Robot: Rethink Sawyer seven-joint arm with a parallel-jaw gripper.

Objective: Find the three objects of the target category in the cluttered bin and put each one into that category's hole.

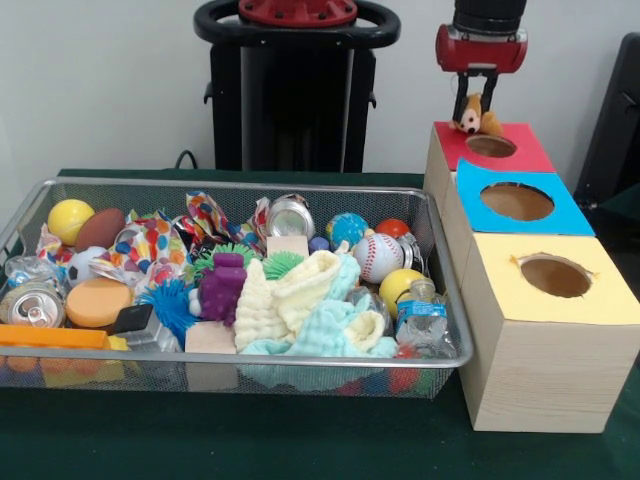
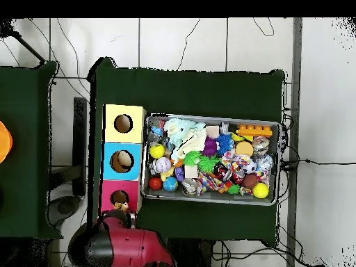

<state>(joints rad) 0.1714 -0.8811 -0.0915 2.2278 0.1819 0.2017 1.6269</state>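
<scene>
Pincer [image 1: 478, 108] apparently gripping plush toy [image 1: 474, 117] above red-surround hole [image 1: 490, 146].

The arm [image 1: 481, 40] has a red shell with a black wrist; the pedestal [image 1: 297, 85] is black with a red cap

Orange-brown plush [image 1: 472, 118] in jaws above red-surround hole [image 1: 491, 146]

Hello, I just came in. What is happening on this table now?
The robot's gripper holds a small orange-brown plush toy between its fingers, right above the red hole of the wooden box. It looks ready to drop it in. The wire bin beside it is full of balls, cloths, cans and other toys.
</scene>
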